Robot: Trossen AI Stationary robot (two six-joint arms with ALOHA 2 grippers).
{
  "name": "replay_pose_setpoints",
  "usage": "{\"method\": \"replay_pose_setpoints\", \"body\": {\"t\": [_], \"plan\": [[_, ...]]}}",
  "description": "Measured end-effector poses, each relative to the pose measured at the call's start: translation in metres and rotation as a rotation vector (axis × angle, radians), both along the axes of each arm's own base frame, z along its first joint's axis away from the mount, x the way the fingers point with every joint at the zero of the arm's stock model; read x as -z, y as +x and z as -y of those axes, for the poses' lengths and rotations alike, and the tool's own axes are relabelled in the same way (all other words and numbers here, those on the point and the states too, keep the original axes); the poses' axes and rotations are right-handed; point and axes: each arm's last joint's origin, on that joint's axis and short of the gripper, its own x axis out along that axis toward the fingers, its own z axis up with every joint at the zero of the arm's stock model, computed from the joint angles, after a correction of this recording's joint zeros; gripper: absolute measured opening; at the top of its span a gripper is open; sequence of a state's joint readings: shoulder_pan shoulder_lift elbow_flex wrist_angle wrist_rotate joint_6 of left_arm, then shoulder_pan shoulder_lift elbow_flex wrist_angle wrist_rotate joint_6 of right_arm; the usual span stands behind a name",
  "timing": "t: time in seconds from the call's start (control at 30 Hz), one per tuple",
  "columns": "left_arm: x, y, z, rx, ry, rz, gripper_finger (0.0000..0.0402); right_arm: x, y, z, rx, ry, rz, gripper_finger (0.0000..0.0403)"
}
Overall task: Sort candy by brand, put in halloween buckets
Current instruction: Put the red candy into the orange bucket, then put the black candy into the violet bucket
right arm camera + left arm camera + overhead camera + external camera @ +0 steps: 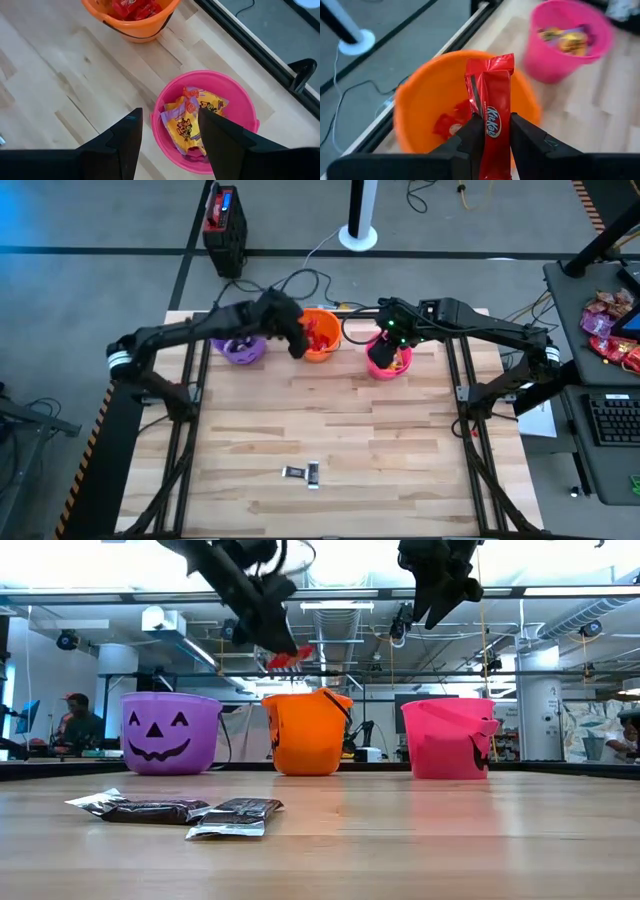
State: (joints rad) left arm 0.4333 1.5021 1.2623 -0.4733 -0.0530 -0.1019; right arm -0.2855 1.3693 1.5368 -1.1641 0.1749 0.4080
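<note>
Holding red bar [493, 107] over orange bucket [415, 107]

Left claw [491, 131] raised, fingers clamped, right claw [169, 131] raised, fingers partly open, both arms extended forward

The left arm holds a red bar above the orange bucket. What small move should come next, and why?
Probably open the jaws of the left gripper and drop the red bar. It hangs over the orange bucket, which already holds red wrappers. The right gripper waits open over the pink bucket.
</note>
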Motion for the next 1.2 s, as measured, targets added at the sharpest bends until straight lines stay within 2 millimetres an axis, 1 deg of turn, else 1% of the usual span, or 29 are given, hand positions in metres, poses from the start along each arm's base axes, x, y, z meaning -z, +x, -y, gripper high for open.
{"method": "replay_pose_setpoints", "body": {"t": [0.07, 0.13, 0.23, 0.33, 0.47, 0.67, 0.8, 0.9, 1.0, 1.1, 1.2], "plan": [[0.004, 0.002, -0.018, -0.019, -0.002, -0.026, 0.0069, 0.0, 0.0, 0.0, 0.019, 0.008, 0.007, 0.0185], [0.006, 0.005, -0.031, 0.004, 0.008, -0.047, 0.0065, 0.0, 0.0, 0.0, 0.038, 0.017, 0.014, 0.0185], [0.007, 0.013, -0.04, 0.054, 0.022, -0.082, 0.0065, 0.0, 0.0, 0.0, 0.051, 0.023, 0.019, 0.0185], [0.011, 0.022, -0.043, 0.093, 0.011, -0.142, 0.0077, 0.0, 0.0, 0.0, 0.066, 0.029, 0.024, 0.0185], [0.012, 0.027, -0.045, 0.135, 0.022, -0.203, 0.0107, 0.0, 0.0, 0.0, 0.081, 0.032, 0.027, 0.0185], [0.01, 0.026, -0.044, 0.148, 0.023, -0.219, 0.0144, 0.0, 0.0, 0.0, 0.082, 0.03, 0.026, 0.0185], [0.005, 0.02, -0.037, 0.174, -0.037, -0.216, 0.0158, 0.0, 0.0, 0.0, 0.08, 0.03, 0.022, 0.0185], [-0.001, 0.016, -0.026, 0.203, -0.1, -0.209, 0.0162, 0.001, 0.0, -0.001, 0.067, 0.026, 0.017, 0.0185], [-0.009, 0.01, -0.002, 0.302, -0.19, -0.209, 0.0161, 0.001, 0.0, -0.002, 0.054, 0.023, 0.011, 0.0185], [-0.012, 0.005, 0.035, 0.398, -0.232, -0.278, 0.016, 0.001, 0.001, -0.004, 0.035, 0.018, 0.005, 0.0185], [-0.008, -0.002, 0.081, 0.497, -0.259, -0.335, 0.016, 0.002, 0.001, -0.005, 0.019, 0.014, -0.001, 0.0185]]}}
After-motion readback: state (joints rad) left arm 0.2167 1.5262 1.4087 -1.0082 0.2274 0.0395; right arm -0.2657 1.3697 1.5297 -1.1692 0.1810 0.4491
